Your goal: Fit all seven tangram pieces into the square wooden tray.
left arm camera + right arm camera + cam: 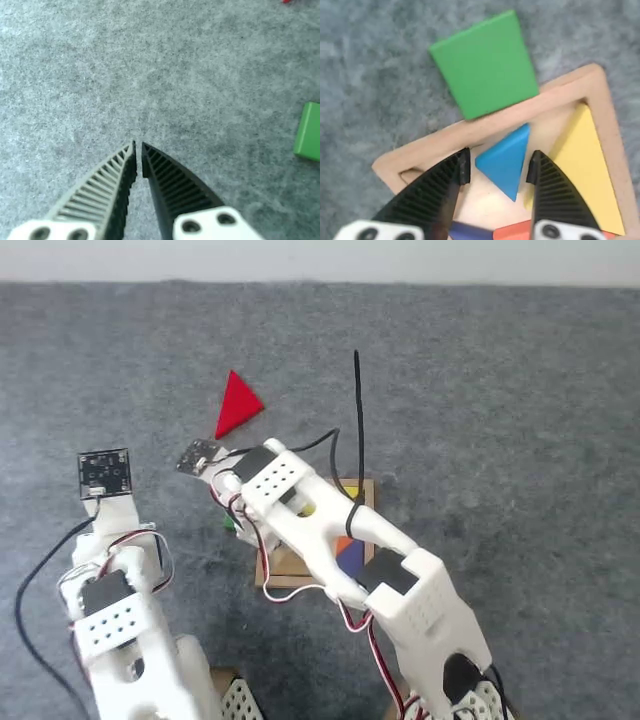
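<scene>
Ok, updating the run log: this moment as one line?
right gripper open astride blue triangle in tray | left gripper shut over carpet | green piece, red triangle outside tray

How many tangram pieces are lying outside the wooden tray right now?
2. The red triangle lies on the carpet well away from the tray; the green piece lies against the tray's outer rim. The right arm over the tray may hide others.
</scene>
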Controlling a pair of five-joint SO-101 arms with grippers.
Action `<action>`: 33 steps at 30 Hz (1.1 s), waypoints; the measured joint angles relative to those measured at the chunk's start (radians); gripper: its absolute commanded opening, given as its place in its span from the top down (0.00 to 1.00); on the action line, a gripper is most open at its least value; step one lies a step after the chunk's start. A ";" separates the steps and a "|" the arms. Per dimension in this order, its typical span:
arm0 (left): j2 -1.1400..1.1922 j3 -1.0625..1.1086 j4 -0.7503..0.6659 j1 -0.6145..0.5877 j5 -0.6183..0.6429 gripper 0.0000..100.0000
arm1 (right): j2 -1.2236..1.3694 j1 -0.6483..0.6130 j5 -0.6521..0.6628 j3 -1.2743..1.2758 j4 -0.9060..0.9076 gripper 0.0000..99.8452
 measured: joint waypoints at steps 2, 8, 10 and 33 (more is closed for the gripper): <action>0.000 0.000 0.000 0.000 0.000 0.98 | -0.003 -0.006 0.025 0.000 0.021 0.81; 0.000 0.000 0.000 0.000 0.000 0.98 | -0.003 -0.011 0.054 0.000 0.031 0.81; 0.000 0.000 0.000 0.000 0.000 0.98 | 0.000 -0.011 0.068 0.000 0.031 0.81; 0.000 0.000 0.000 0.000 -0.002 0.98 | 0.035 0.012 0.203 -0.021 0.029 0.91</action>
